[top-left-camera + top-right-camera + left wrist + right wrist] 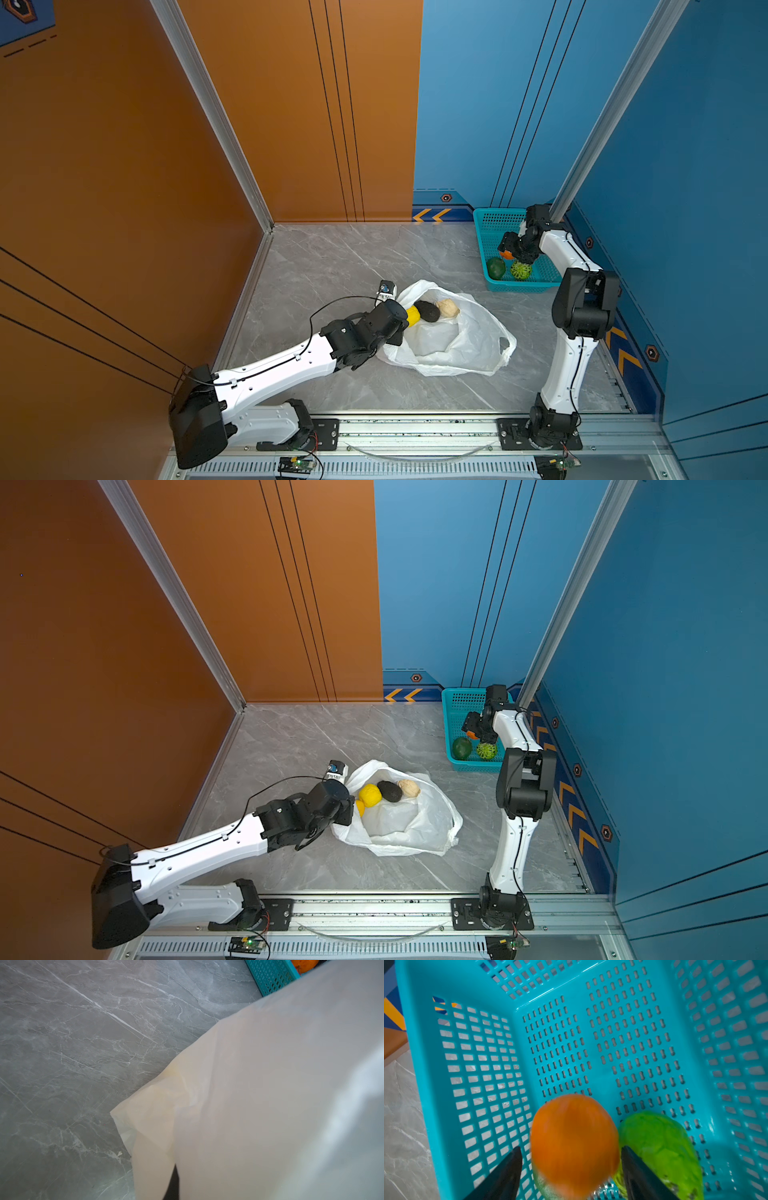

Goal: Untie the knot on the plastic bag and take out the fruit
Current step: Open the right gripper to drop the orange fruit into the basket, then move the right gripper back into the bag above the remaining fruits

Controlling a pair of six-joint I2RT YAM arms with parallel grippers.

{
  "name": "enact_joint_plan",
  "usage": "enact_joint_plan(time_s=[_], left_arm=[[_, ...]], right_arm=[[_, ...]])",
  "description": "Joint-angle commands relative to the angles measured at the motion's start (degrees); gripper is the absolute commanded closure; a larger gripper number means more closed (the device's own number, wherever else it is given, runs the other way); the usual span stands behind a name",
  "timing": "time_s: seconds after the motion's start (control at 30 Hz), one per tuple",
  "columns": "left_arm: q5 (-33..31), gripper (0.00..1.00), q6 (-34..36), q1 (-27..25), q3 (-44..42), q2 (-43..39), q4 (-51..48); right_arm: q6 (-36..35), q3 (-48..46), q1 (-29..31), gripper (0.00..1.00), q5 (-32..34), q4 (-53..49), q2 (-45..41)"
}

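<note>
The white plastic bag (457,345) (415,825) lies with its mouth open on the grey floor, and no knot is in view. Fruit rests in the mouth: a yellow one (370,794), a near-black one (428,311) and a cream one (449,308). My left gripper (395,337) (345,814) is shut on the bag's near-left rim, and bag film (270,1105) covers its jaws in the left wrist view. My right gripper (512,249) (570,1148) hangs open inside the teal basket. A blurred orange fruit (574,1142) sits between its fingers, with a gap on each side.
The teal basket (490,224) (457,700) (425,1084) stands in the back right corner by the blue wall. It holds a dark green fruit (496,268) and a bright green scaly fruit (520,270) (658,1142). An orange wall bounds the left side.
</note>
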Motion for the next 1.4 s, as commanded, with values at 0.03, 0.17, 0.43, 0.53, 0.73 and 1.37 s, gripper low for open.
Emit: enact_joint_plan(time_s=[0.03,0.17,0.43,0.53,0.73,1.37], left_arm=[[-0.7,1.00,-0.7,-0.4,-0.5,-1.2,-0.3],[-0.7,1.00,-0.6,-0.5,-0.4,-1.2,-0.4],[-0.7,1.00,-0.6,-0.5,-0.8,-1.7,-0.5],[-0.8,1.00,-0.6,-0.4,-0.8,-1.9,-0.7],[-1.0,1.00,-0.4,-0.3,-0.7,-2.2,-1.0],[-1.3,1.00,0.8,-0.1,1.1,-1.2,-1.9]], right_arm=[[-0.3,0.3,0.8,0.14,2.9,-1.4,-2.1],[-0.7,-0.4,1.4,0.07,3.2,-1.8,-5.0],[-1.9,-4.1,3.7,0.00,1.6,-3.7,-11.9],[-2.4,-4.9,5.4,0.00,1.3,-6.8,-15.4],[-3.6,-9.2,12.2,0.00,5.8,-12.6,-26.3],[9.2,-16.4,52.8,0.00,19.8,-22.7,-50.8]])
